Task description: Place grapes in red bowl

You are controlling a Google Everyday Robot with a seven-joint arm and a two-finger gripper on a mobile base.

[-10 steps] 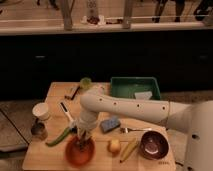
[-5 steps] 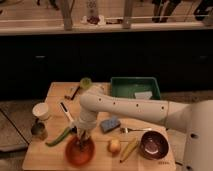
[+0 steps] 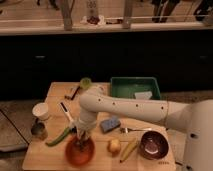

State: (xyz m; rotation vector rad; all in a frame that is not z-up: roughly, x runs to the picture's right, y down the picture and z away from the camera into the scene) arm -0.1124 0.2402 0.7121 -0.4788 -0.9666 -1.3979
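The wooden table [image 3: 47, 155] carried a red bowl [image 3: 79, 153], a pale yellow fruit [image 3: 114, 145], a maroon bowl [image 3: 153, 145], a blue sponge [image 3: 109, 123], a green tray [image 3: 135, 89], a white cup [image 3: 40, 110] and a fork [image 3: 135, 130]. The gripper [image 3: 82, 136] hung directly over the red bowl.

No word, number or brand can be read anywhere. The small pale placard [image 3: 90, 5] at the top bears dark marks that cannot be made out. The gripper [image 3: 82, 136] hangs just above the round orange-red glossy bowl [image 3: 80, 154] — neither shows any marking.
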